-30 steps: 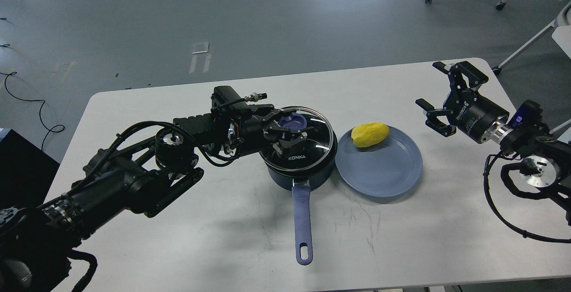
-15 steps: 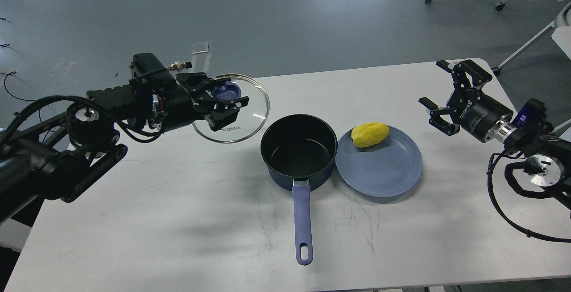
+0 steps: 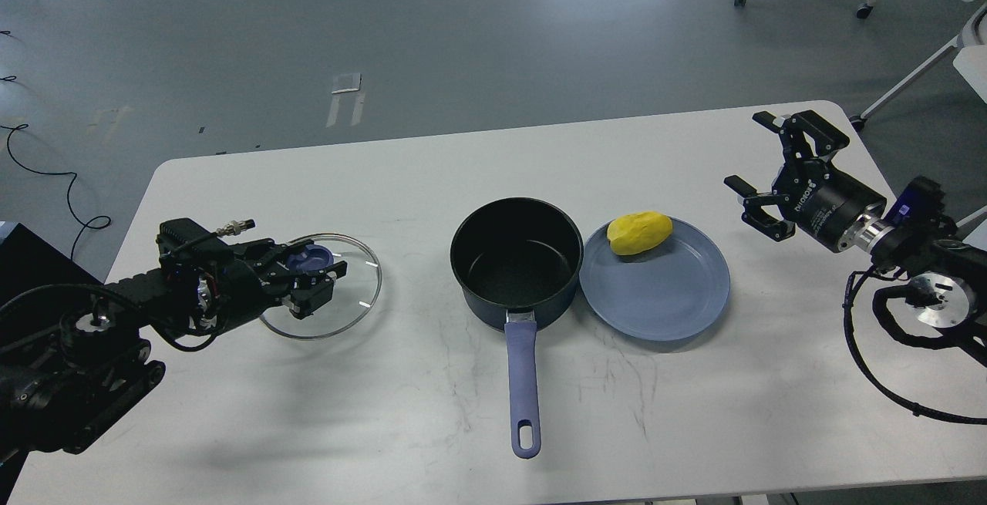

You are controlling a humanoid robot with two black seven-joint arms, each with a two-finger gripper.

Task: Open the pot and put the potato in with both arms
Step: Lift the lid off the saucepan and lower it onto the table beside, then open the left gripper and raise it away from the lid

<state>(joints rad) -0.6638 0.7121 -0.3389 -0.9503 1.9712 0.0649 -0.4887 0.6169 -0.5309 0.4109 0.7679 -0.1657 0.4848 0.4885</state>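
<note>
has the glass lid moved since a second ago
Yes. The glass lid was on the pot; the left gripper has carried it off leftward, and it now sits low over the table.

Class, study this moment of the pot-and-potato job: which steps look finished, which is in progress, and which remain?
Done: the pot stands open, its glass lid off and low over the table to its left. In hand: the left hand is closed on the lid's blue knob; whether the lid rests on the table is unclear. Left: the potato lies on the blue plate, and the right hand is open, apart from it.
</note>
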